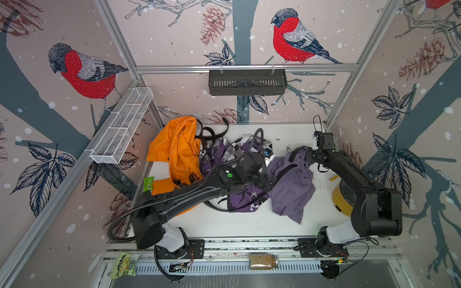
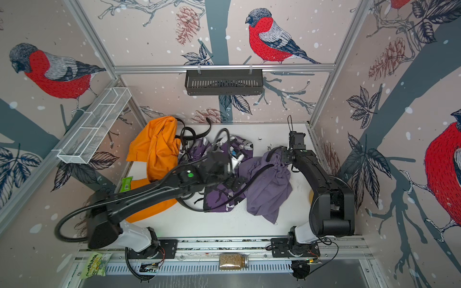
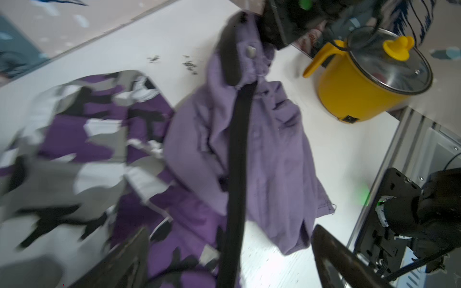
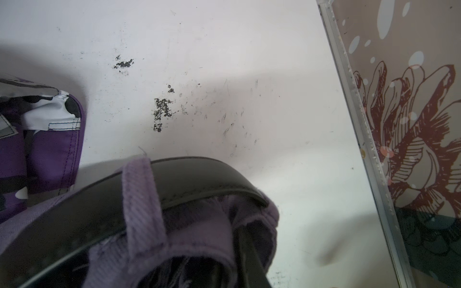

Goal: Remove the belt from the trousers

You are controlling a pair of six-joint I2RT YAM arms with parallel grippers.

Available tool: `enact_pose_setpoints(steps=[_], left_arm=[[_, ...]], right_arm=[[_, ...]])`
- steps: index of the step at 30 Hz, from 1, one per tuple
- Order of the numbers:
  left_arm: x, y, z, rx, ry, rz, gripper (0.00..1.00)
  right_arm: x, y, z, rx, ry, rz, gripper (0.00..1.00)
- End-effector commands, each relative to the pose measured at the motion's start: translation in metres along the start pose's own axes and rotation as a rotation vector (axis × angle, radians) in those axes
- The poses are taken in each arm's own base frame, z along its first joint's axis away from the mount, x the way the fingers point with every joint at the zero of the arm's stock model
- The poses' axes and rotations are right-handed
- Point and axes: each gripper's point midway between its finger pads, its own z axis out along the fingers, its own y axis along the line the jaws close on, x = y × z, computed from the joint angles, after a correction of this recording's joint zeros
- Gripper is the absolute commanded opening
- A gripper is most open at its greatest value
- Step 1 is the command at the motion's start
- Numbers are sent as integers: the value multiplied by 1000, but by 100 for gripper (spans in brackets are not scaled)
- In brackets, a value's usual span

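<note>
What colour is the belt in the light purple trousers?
The belt is black; the left wrist view shows it best.

Bird-print walls (image 1: pixel 174 37), white tabletop (image 1: pixel 237 224), aluminium frame (image 1: pixel 244 67)

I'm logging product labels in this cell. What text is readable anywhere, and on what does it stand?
"...MALAYA": snack bag by the front rail; leading letters unclear, smaller print unreadable.
Green packet: white label, too small to read.
Yellow pot: black tag at its base, too blurred to read.
No other text is visible.
</note>
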Motion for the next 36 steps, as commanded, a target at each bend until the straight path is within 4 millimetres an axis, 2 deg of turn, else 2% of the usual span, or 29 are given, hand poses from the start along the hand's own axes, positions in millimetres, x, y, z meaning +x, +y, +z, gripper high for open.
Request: enact_pose_setpoints(steps=[1,4,8,13,19,22,24,31,36], left_arm=[[-8,-17,47,0,33,85,98],[-4,-13,90,-44,70,108,90],[-1,-9,123,-79,96,132,77],[9,-3,147,-115,124,140,62],[25,9,160,-180,145,135,31],[25,14,153,-202,142,136,10],[20,15,141,-207,121,134,0],[0,19,88,-220,45,143,0],[-9,20,58,-215,18,151,0]], right_arm=[[1,4,1,-24,0,-5,15],[0,5,0,-29,-1,-8,15],[-2,5,-2,-34,-6,-7,16],[0,5,-2,-39,-1,-7,16],[0,6,-1,-42,2,-7,16],[1,6,1,-40,7,-8,17],[3,6,3,-40,11,-9,17],[3,6,6,-35,15,-10,19],[0,4,7,-24,11,-11,25]])
